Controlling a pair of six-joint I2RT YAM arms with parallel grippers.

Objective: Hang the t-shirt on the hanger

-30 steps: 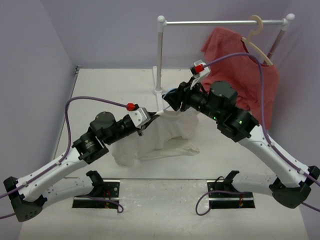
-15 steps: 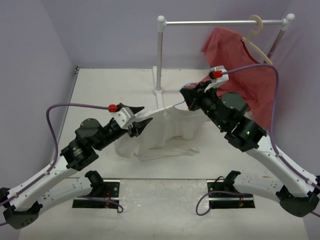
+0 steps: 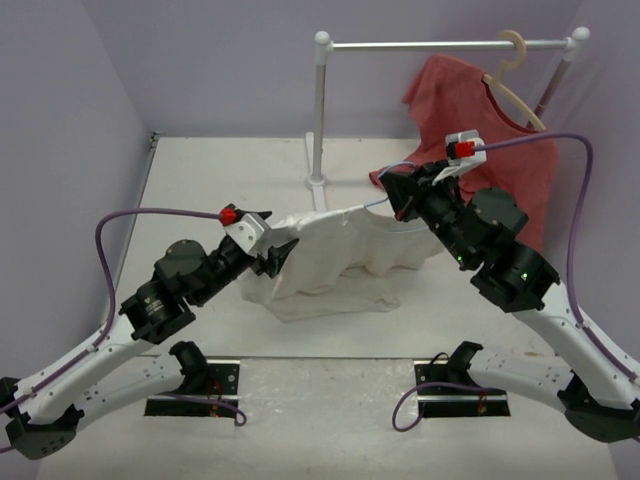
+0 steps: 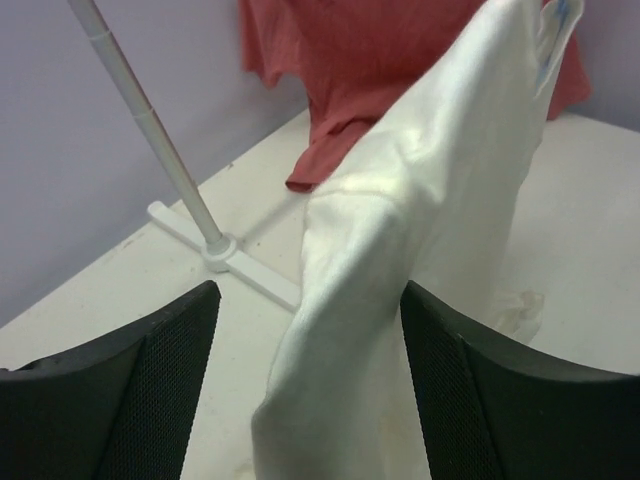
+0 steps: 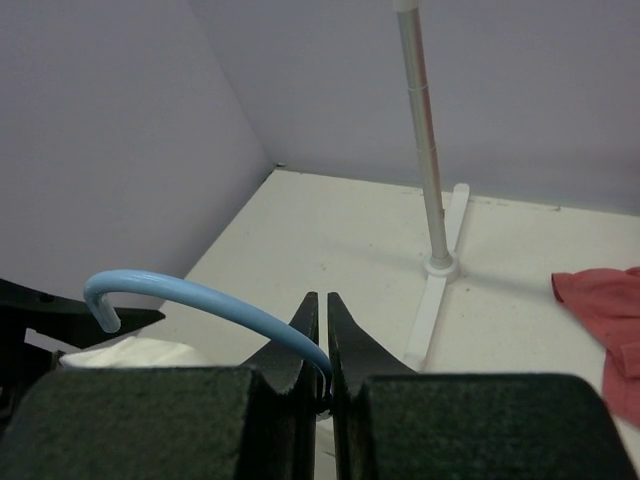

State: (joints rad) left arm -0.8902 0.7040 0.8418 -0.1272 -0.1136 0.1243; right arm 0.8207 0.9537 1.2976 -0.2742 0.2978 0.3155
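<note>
The cream-white t-shirt [image 3: 340, 250] hangs stretched over the thin light-blue hanger [image 5: 200, 295], and its lower part rests crumpled on the table. My right gripper [image 3: 395, 195] holds the hanger up by the base of its hook. In the right wrist view that gripper [image 5: 322, 298] has its jaws shut on the blue wire. My left gripper [image 3: 283, 252] is at the shirt's left shoulder. In the left wrist view it [image 4: 308, 290] is open, with a fold of the t-shirt [image 4: 400, 200] hanging loose between the fingers [image 4: 170, 380]. Most of the hanger is hidden inside the shirt.
A white clothes rack [image 3: 320, 110] stands at the back, its foot [image 3: 317, 185] just behind the shirt. A red t-shirt [image 3: 490, 150] hangs on a beige hanger [image 3: 515, 95] at the rack's right end. Purple walls close in the table on the left and at the back.
</note>
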